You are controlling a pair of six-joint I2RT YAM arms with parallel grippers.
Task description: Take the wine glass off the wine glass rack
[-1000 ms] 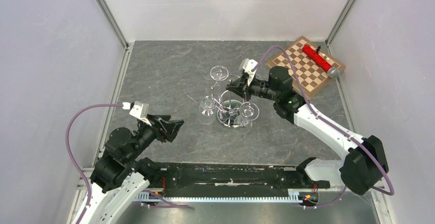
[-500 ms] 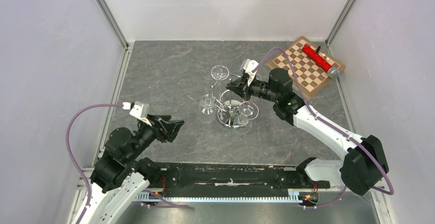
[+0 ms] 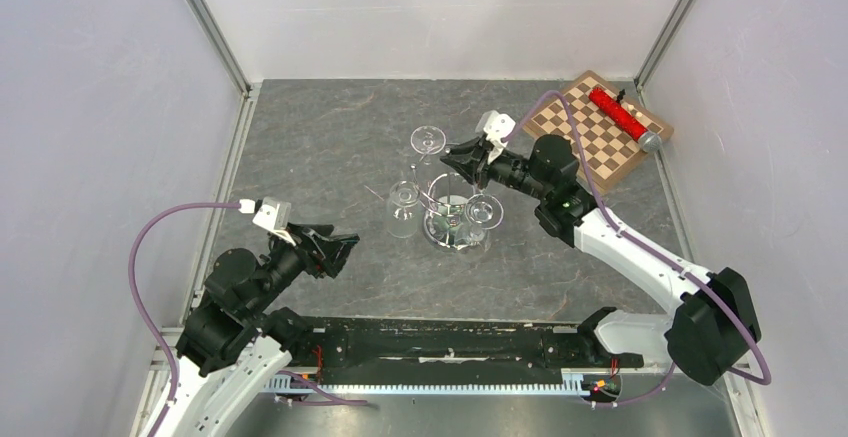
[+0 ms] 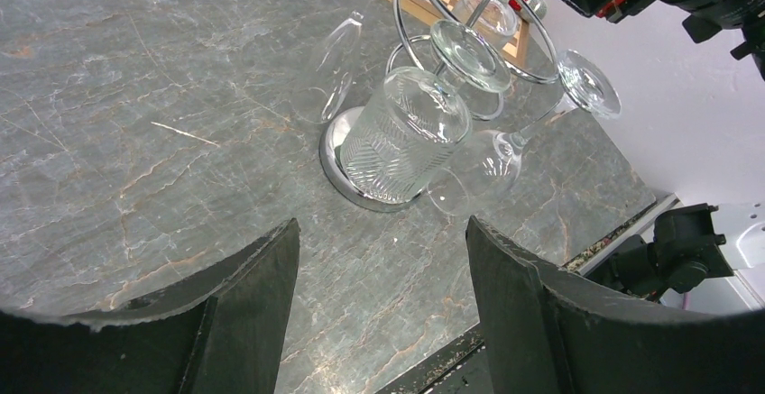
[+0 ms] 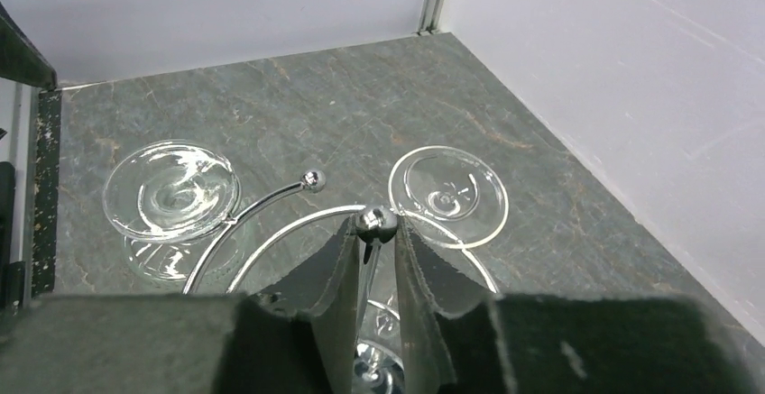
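Where the right arm (image 3: 620,242) reaches: from lower right to frame centre, right gripper (image 3: 452,160) over the rack (image 3: 452,234) top.
Right fingers (image 5: 329,272): narrowly apart, flanking the rack's ball tip (image 5: 376,223).
Glasses (image 5: 448,196): hang foot-up on the rack, one either side of the fingertips.
Left gripper (image 4: 379,308): spread wide, high at lower left.

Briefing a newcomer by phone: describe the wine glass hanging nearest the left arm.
On the grey table's middle stands a chrome rack with hanging glasses. Take the wine glass on the side facing the left arm. Its bowl alone has a leaf-like cut pattern; both neighbours are smooth.
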